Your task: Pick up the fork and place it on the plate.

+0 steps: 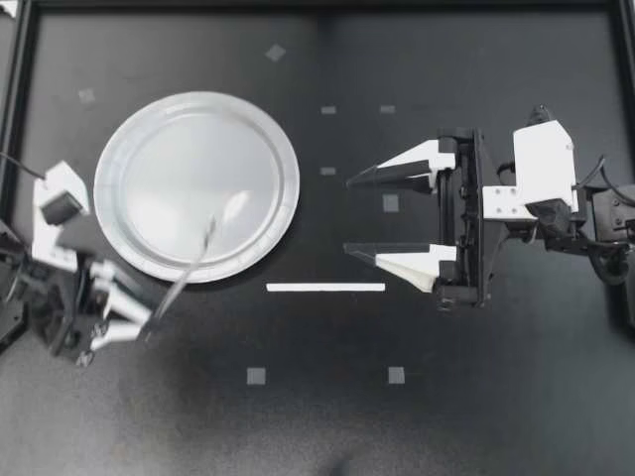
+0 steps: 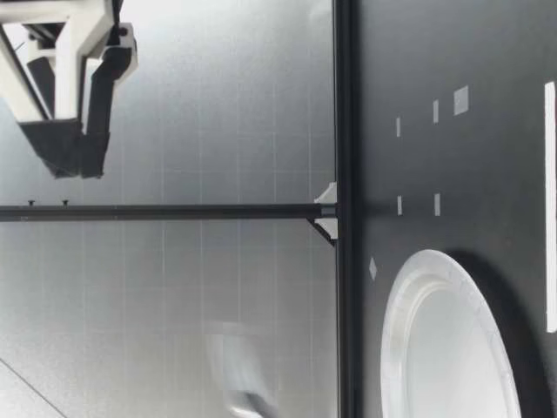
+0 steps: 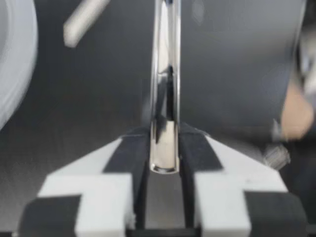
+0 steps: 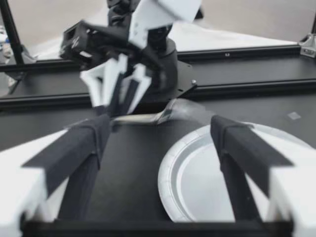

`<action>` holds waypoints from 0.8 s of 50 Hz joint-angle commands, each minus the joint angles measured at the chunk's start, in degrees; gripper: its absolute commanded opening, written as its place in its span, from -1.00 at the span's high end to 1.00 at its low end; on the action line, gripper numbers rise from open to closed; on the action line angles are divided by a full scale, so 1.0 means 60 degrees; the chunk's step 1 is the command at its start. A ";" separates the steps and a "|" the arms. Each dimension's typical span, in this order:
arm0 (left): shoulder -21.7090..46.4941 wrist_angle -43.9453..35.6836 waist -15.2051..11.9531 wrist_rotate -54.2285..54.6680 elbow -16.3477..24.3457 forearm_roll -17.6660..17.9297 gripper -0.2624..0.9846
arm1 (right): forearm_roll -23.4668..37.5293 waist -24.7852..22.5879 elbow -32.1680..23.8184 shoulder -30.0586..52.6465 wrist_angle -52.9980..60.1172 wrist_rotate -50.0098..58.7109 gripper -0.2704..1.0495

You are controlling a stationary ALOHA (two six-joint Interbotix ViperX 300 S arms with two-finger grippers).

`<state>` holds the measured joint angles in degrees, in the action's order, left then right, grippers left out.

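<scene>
**Left gripper (image 1: pixel 134 315) holds the fork (image 1: pixel 203 243) over the plate (image 1: pixel 129 129)**

Left gripper is closed tight on the fork's handle. In the left wrist view, both fingers (image 3: pixel 128 153) press the shiny handle from two sides. The fork sticks out from the gripper and crosses the plate's rim on the side near my left arm. Its head is over the inside of the plate, not far from the rim. I cannot tell if the head touches the plate.

My right gripper (image 1: pixel 348 216) is wide open and holds nothing. It points at the plate and sits well apart from it. In its own view I see the plate's rim (image 4: pixel 165 182) between its fingers, and the fork (image 4: pixel 143 118) beyond.

Bare dark table (image 1: pixel 496 416) lies between the plate and my right gripper. A white strip (image 1: pixel 325 288) lies flat there, just beside the plate's rim. Small gray squares of tape (image 1: pixel 256 376) are stuck on the table here and there.

The plate sits near the table's left side. A black frame (image 1: pixel 317 6) runs along the table's far edge.

In the low view, a gripper (image 2: pixel 70 131) hangs high above the table.
</scene>
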<state>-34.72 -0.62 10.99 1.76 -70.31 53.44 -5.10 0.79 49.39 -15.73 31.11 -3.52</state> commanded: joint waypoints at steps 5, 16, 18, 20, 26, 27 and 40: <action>0.0366 0.1714 0.0264 0.1172 -0.0425 0.0806 0.63 | -0.0029 0.0029 -0.0059 0.0000 0.0044 0.0029 -0.62; 0.0117 0.2095 0.0264 0.2285 -0.0762 0.0674 0.63 | -0.0029 0.0029 0.0059 0.0234 0.0044 0.0073 -0.62; 0.0073 0.2212 0.0264 0.2300 -0.0806 0.0674 0.63 | -0.0029 0.0029 0.0059 0.0293 0.0059 0.0146 -0.62; 0.0073 0.2314 0.0264 0.2329 -0.0952 0.0674 0.63 | -0.0029 0.0029 0.0059 0.0352 0.0059 0.0205 -0.62; 0.0088 0.2446 0.0264 0.2607 -0.1421 0.0674 0.63 | -0.0015 0.0029 0.0073 0.0454 0.0103 0.0322 -0.62; 0.0073 0.2476 0.0264 0.2695 -0.1479 0.0674 0.63 | -0.0015 0.0029 0.0059 0.0454 0.0117 0.0337 -0.62; 0.0073 0.2153 0.0000 0.3105 -0.1670 -0.0059 0.63 | 0.0000 0.0029 0.0059 0.0601 0.0249 0.0396 -0.62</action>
<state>-34.45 13.89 12.39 20.13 -81.21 55.90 -5.10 0.79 50.45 -12.39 31.29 -1.49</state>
